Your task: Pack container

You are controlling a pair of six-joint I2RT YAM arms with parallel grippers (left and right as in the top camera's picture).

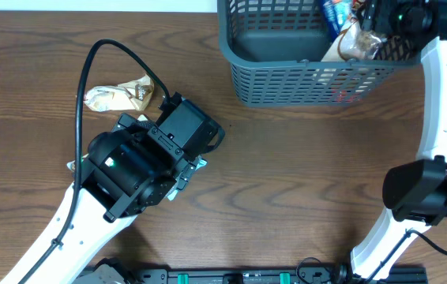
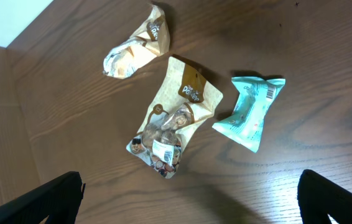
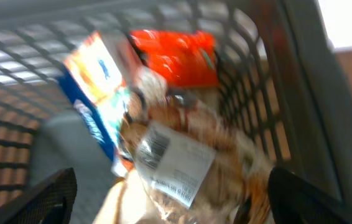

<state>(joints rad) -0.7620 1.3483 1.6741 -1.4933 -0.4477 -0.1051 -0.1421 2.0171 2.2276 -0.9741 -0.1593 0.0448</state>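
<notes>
Fingers [image 2: 58,199] of the left gripper [image 2: 191,208] are standing wide apart at the near left, hovering over the wooden table [image 1: 287,173] and gripping nothing. Under them a windowed beige pouch [image 2: 176,118] is lying flat, with a mint-green packet [image 2: 250,112] just beside it on one side and a crumpled beige packet [image 1: 117,96] near it on the other. From overhead the crumpled one is showing, just beyond the arm. Farther back and to the right, the grey-blue lattice basket [image 1: 287,75] is sitting on the table at the far edge, partly cut off by the frame. The right gripper [image 1: 373,20] is reaching down into its right end with its fingers [image 3: 45,199] spread apart. Below and between them a clear packet of brown snacks [image 3: 176,168] with a white label is leaning in the basket's corner; the blur is hiding whether either finger is touching it. Behind it an orange-red packet [image 3: 176,56] and a blue and white packet [image 3: 95,87] are resting against the mesh wall.
</notes>
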